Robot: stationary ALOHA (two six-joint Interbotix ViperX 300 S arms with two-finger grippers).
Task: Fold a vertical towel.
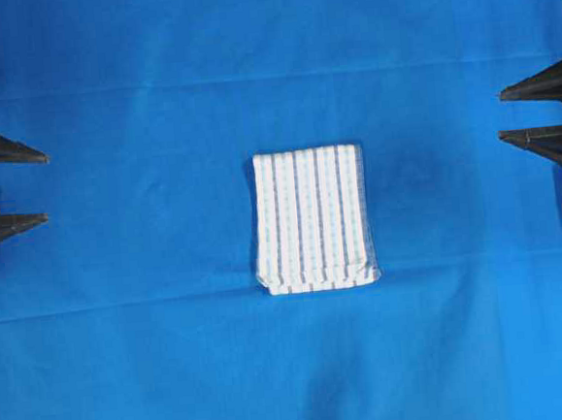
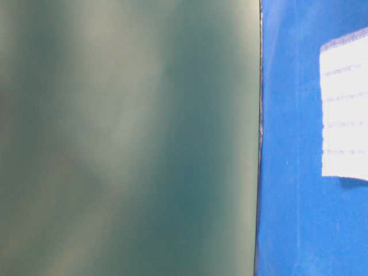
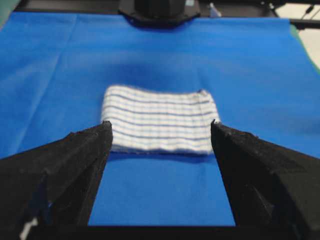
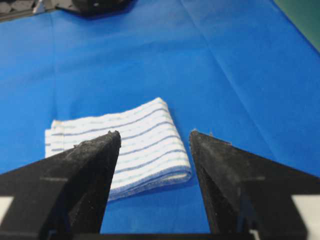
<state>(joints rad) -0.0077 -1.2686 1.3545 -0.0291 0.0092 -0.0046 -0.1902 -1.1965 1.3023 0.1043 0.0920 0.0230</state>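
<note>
From above, the folded striped towel [image 1: 312, 219] lies flat in the middle of the blue cloth [image 1: 127, 358]. The left gripper [image 1: 46, 188] and right gripper [image 1: 498, 115] sit well apart from the towel, both wide open and holding nothing. The table-level view is blurry; the white patch is probably the towel. Each wrist view shows the towel beyond open jaws.
</note>
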